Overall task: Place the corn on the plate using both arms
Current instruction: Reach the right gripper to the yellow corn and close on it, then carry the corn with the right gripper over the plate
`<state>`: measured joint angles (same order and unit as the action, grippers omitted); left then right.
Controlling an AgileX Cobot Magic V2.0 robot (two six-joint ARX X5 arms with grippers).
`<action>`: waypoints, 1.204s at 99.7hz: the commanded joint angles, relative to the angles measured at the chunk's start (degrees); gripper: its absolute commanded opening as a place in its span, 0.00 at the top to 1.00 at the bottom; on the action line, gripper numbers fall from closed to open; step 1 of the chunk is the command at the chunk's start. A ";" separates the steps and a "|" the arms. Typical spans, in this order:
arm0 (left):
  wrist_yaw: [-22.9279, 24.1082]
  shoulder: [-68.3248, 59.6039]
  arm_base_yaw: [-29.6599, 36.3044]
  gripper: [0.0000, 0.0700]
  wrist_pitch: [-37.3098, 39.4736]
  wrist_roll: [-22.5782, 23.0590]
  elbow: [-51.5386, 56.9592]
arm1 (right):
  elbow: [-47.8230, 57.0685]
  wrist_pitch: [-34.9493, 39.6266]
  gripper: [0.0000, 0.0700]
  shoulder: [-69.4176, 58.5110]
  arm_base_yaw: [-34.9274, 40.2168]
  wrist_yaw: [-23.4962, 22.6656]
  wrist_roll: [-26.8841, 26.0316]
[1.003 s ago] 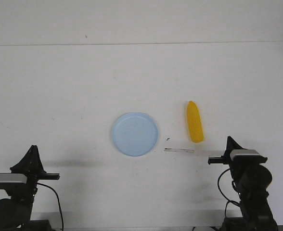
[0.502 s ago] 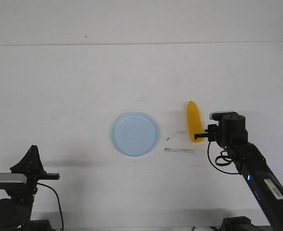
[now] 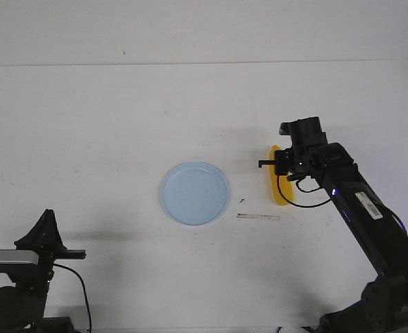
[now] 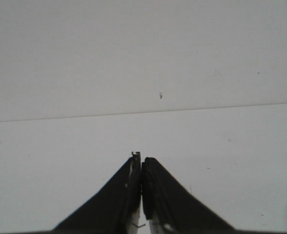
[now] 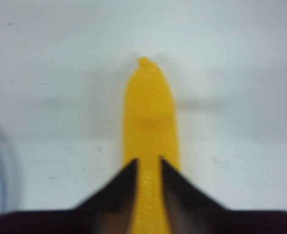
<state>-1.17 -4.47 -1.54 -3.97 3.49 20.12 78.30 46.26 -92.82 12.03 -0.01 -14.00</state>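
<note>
The right arm [image 3: 360, 208] reached forward from the near right corner of the table [image 3: 121, 125]. Its gripper [image 3: 282, 164] was over the corn [image 5: 151, 122], with the fingers [image 5: 126, 183] only a little apart. The left arm [image 3: 23, 277] sat folded low at the table's near left corner. Its gripper [image 4: 142, 168] was pressed closed.

Front view overlooks the table [image 3: 86, 125]; blurry right wrist view perhaps hugs corn [image 5: 150, 126].
</note>
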 commanded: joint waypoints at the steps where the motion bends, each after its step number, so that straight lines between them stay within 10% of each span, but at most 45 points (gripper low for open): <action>1: 0.35 0.11 -0.09 0.99 0.63 0.31 0.48 | 0.94 0.50 0.22 -1.84 0.59 0.11 -1.16; 74: 0.35 0.11 -0.11 0.99 0.61 0.31 0.48 | 0.74 0.26 0.20 -13.46 1.01 2.80 -1.18; 93: 0.33 0.11 -0.09 0.99 0.59 0.31 0.48 | 0.76 0.26 0.52 -13.86 1.03 2.82 -1.20; 120: 0.33 0.11 -0.09 0.99 0.61 0.31 0.48 | 1.99 0.74 0.52 -11.82 1.05 2.82 -1.16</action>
<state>-1.17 -4.47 -1.54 -3.97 3.49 20.12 78.50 46.74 -104.81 12.82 2.68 -14.87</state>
